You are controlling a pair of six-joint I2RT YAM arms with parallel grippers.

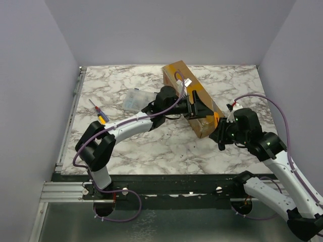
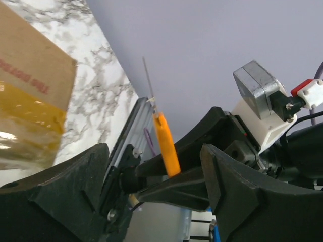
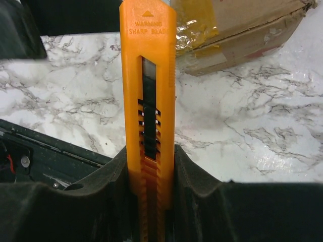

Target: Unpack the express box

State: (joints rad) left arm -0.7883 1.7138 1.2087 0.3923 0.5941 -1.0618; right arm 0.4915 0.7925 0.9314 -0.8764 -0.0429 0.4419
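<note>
The express box, a long brown carton with tan tape, lies slanted on the marble table right of centre. My left gripper hovers by its near end, open. In the left wrist view the box lies off to the left, outside the wide-spread fingers, and an orange knife shows between them. My right gripper is shut on an orange utility knife, which stands straight up out of the jaws. The box's taped near end is just beyond the knife's tip. The same knife shows in the left wrist view.
A small clear plastic case lies left of the box behind the left arm. A screwdriver with a coloured handle lies near the table's left side. A metal rail runs along the left edge, and grey walls close in three sides.
</note>
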